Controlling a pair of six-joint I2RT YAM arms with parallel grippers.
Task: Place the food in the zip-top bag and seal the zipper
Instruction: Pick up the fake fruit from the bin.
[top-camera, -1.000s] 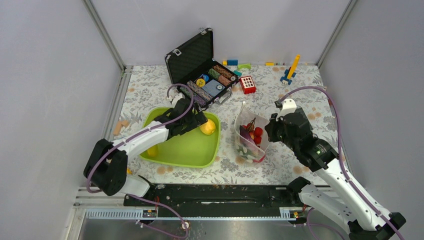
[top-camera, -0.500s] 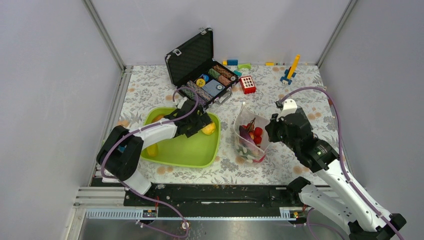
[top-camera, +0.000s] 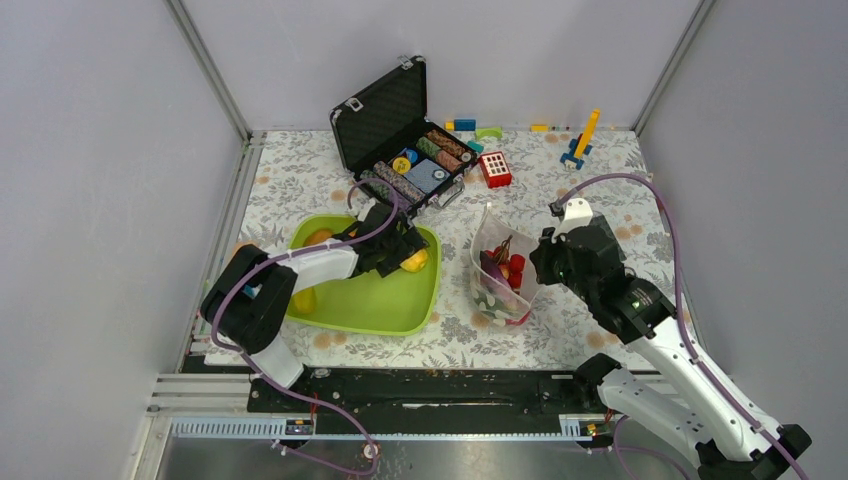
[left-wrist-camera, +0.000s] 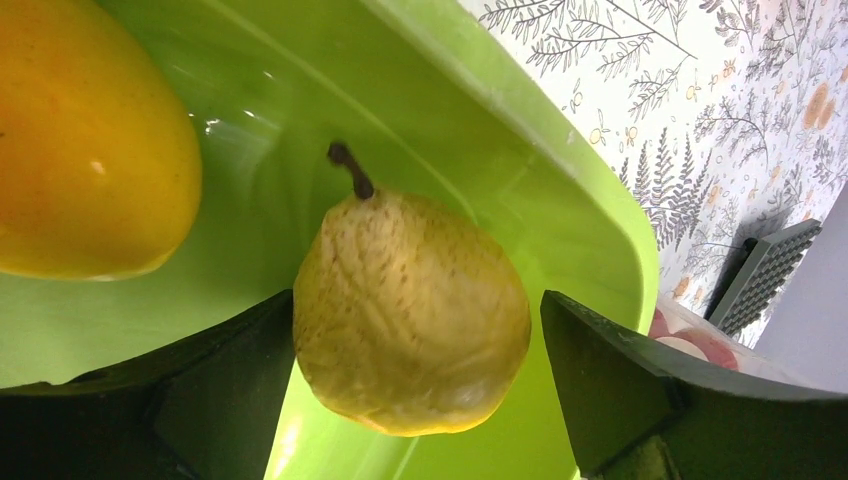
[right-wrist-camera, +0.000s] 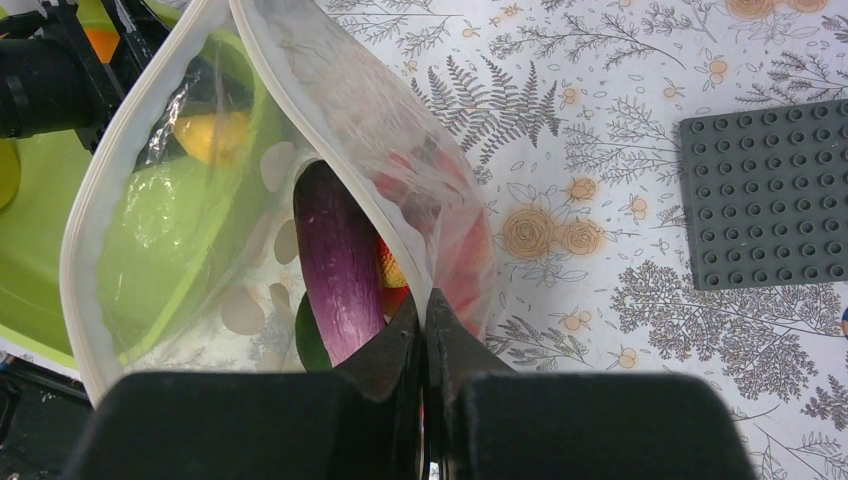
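— The green tray (top-camera: 360, 300)?
— Left of centre, holding a yellow pear (left-wrist-camera: 410, 310) and an orange fruit (left-wrist-camera: 80, 140); left gripper (left-wrist-camera: 420, 400) gapes around the pear.
— The zip-top bag (top-camera: 488, 238)?
— Right of centre, purple eggplant (right-wrist-camera: 340, 260) inside; right gripper (right-wrist-camera: 425, 330) clamped on its rim.

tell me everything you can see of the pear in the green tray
The pear is yellow-green, with speckled, wrinkled skin that looks like moulded plastic, and a short dark curved stem. It looks whole and rests on the tray floor close to the wall. The open left claw straddles it: one finger is right at its side, the other stands clear. An orange fruit lies beside it, apart.
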